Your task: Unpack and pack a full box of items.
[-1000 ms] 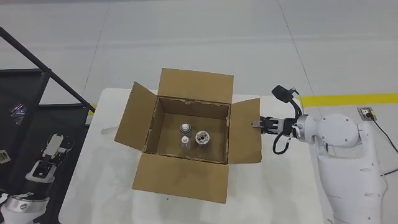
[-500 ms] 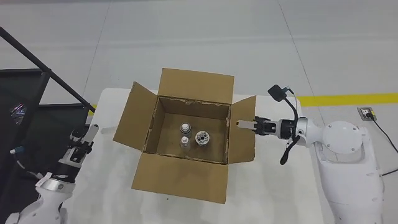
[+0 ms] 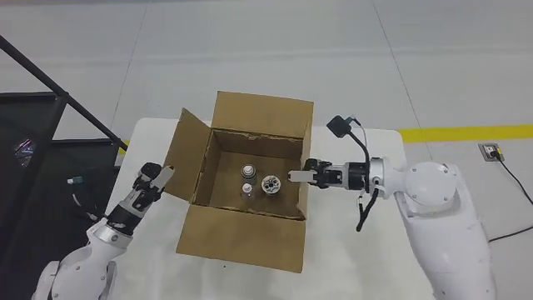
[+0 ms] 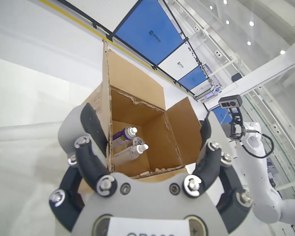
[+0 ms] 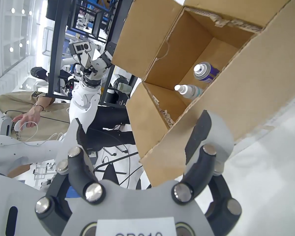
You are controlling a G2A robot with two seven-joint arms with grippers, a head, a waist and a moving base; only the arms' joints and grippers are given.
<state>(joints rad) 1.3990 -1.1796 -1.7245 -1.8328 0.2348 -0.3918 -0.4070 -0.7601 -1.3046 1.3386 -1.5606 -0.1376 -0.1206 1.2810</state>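
Cardboard is folding inward here: the brown corrugated box [image 3: 262, 117] is sitting in the middle of the white desk [image 3: 375, 242], and its right flap [image 5: 248, 87], which was lying spread outward a second ago, is now standing nearly upright at the box's opening. The right end effector [image 3: 298, 175] appears to be pushing that flap from outside, its fingers apart and clamped on nothing. The left end effector [image 3: 154, 175], having swung up from well beyond the box, is now hovering at the box's left flap [image 3: 187, 154]. Its fingers are likewise apart, with the flap's edge running between them. Inside the box, a purple spray can with a white cap [image 4: 124, 133], a clear bottle with a white cap [image 4: 135, 151] and a round white container [image 3: 271, 185] are grouped on the floor, untouched. By my judgement the side flaps are being closed for packing, while the front and back flaps are lying open.
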